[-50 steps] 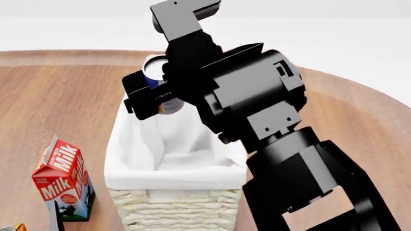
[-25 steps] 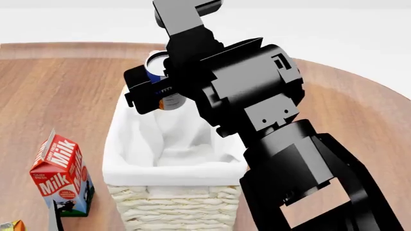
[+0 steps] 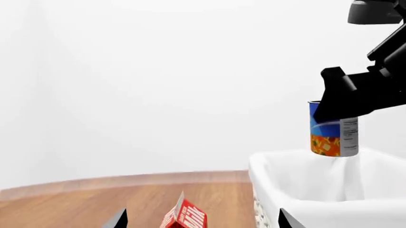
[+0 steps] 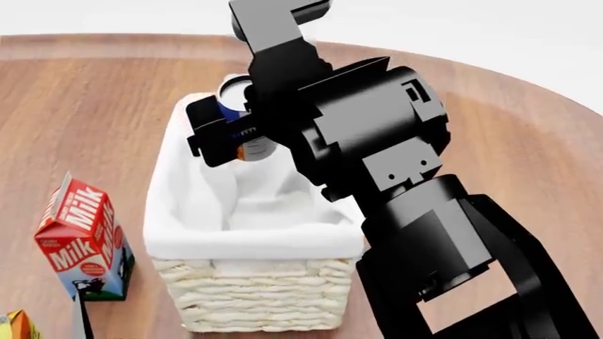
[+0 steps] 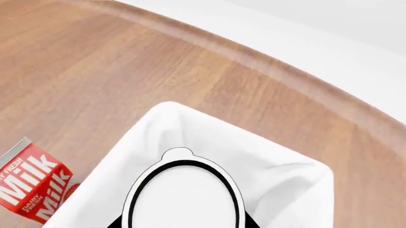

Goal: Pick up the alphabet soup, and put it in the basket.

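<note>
Status: pick done, drop pending. Soup can (image 4: 237, 121) clamped in right gripper (image 4: 234, 134), hanging upright above middle of basket (image 4: 254, 304), bottom roughly level with liner rim, not yet resting on anything. Remaining: lower a bit, release, retract.

Left gripper (image 3: 199, 219): only two dark finger tips visible at edge of its own camera, set well apart, nothing between them, so reads as spread wide and empty.

View differences:
- Left wrist: clean side profile. Can (image 3: 333, 128) fully visible, blue label on top, orange band below, right gripper (image 3: 364, 92) gripping upper half. Clear that can bottom sits about at basket (image 3: 304, 202) rim height over white liner. Also top of milk carton (image 3: 184, 217) on the wood table (image 3: 82, 209).
- Head: right arm blocks most of the can; only silver top and a sliver of label show. Gives layout instead: basket mid-table (image 4: 85, 106), milk carton (image 4: 83, 236) just to its left, corner of an orange carton (image 4: 17, 326) at bottom edge.
- Right wrist: straight down past can top (image 5: 184, 194), liner corners of basket (image 5: 279, 171) around it, confirms can centred over the opening; milk carton (image 5: 32, 185) off to one side. Can height above basket floor not readable here.
</note>
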Motion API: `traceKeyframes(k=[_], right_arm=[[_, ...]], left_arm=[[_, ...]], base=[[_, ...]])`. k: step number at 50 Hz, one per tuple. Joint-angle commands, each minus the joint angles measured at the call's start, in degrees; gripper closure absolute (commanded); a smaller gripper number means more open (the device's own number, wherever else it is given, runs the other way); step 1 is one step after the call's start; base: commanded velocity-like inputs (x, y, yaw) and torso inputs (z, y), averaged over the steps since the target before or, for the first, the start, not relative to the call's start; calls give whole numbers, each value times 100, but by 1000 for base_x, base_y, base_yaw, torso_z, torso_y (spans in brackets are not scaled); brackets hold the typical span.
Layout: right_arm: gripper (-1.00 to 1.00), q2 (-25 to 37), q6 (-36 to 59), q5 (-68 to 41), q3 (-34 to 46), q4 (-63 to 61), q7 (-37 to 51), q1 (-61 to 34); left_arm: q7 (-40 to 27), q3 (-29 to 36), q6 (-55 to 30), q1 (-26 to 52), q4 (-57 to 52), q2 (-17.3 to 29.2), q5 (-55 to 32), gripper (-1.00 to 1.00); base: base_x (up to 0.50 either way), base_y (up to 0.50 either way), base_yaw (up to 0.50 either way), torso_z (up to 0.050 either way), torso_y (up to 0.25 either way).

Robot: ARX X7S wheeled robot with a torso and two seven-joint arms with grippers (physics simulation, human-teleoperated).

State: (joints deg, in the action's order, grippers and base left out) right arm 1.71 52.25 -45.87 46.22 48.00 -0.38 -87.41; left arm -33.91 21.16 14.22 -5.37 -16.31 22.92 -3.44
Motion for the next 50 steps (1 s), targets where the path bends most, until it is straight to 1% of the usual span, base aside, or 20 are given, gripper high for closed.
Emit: traceKeyframes(k=[1,50], right_arm=[[100,-16,-118,78,56,88,-78,-74],[100,-12,-251,-227,491,40,14,-83]], left_arm=[[14,20,-18,31,36,8,-28,-100],[-79,20,-13,30,-9,45,-75,-100]], base=[[0,0,0,0,-74],[0,0,0,0,-75]])
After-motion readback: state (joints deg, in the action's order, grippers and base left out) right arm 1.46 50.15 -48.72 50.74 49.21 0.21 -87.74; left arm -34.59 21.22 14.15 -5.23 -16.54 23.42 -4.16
